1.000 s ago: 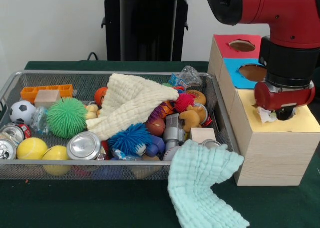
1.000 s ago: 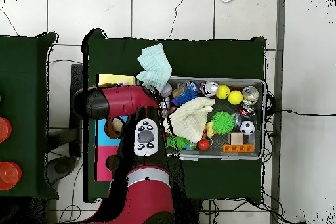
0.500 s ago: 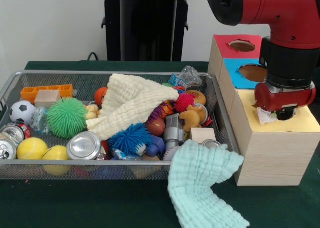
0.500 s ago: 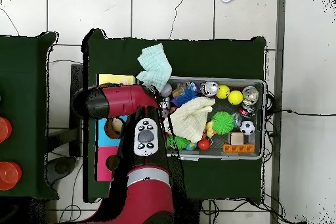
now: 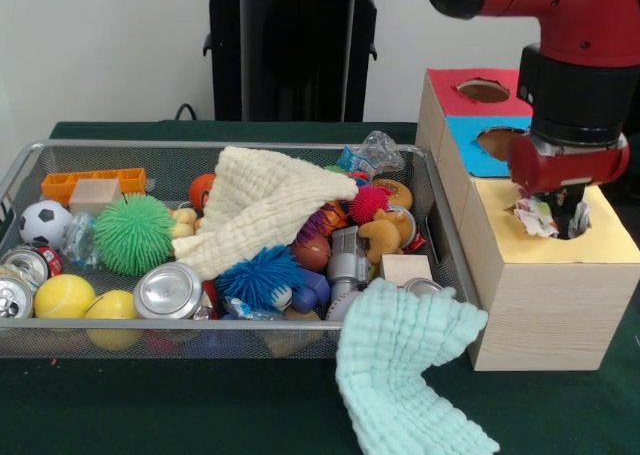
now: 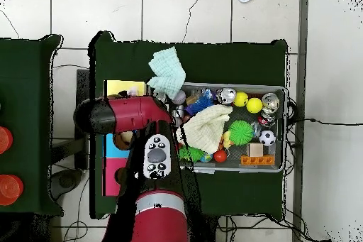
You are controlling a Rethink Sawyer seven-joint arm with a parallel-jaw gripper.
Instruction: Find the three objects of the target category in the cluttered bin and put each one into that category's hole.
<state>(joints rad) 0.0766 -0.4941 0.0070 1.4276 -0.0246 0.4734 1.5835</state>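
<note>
One crumpled wrapper (image 5: 536, 216) hangs in the gripper (image 5: 553, 215), fingers pinched on it in the yellow hole (image 5: 575, 225), not yet dropped; the bin (image 5: 441, 225) remains crowded

Dark green table cover (image 5: 200, 405) beneath everything; black stand (image 5: 295, 50) behind; tiled floor (image 6: 213, 15) around.

arm (image 5: 560, 35): running off the top and right edges of the front view
gripper (image 5: 562, 215): fingers dipping into the yellow hole, tips hidden; grip impossible to tell
crumpled white thing (image 5: 535, 217): too small to identify
green cloth (image 5: 410, 375): being cut off at the bottom edge
box (image 6: 120, 86): lying mostly under the arm overhead
</note>
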